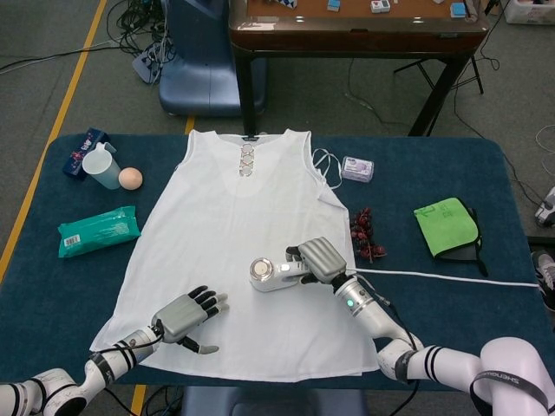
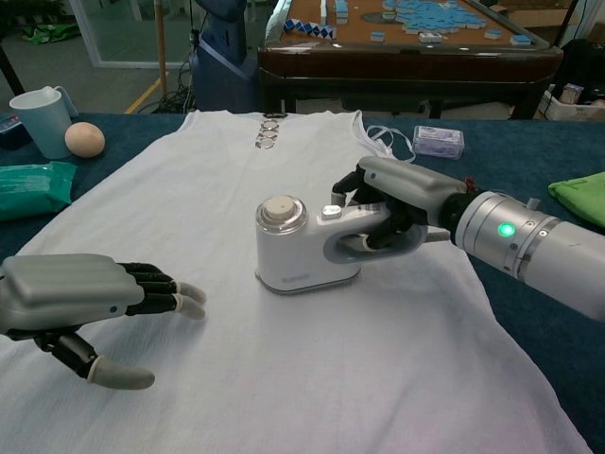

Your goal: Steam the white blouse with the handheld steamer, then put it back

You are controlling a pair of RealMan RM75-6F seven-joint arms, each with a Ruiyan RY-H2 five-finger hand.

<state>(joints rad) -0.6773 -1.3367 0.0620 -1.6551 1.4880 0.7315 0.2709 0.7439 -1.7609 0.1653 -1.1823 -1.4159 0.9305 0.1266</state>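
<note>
The white blouse [image 1: 234, 234] [image 2: 236, 189] lies flat on the blue table, neckline at the far side. My right hand [image 1: 317, 258] [image 2: 392, 203] grips the handle of the white handheld steamer [image 1: 273, 274] [image 2: 298, 248], which rests on the blouse's lower middle. Its white cord [image 1: 451, 276] runs off to the right. My left hand [image 1: 185, 314] [image 2: 80, 301] rests open on the blouse's lower left part, fingers spread and holding nothing.
At the left stand a pale mug [image 1: 101, 166] [image 2: 39, 121], a peach ball [image 1: 130, 178] [image 2: 84, 139] and a green wipes pack [image 1: 98, 230]. A small packet [image 1: 357, 169] [image 2: 439, 142], dark red grapes [image 1: 362, 232] and a green cloth [image 1: 447, 225] lie right of the blouse.
</note>
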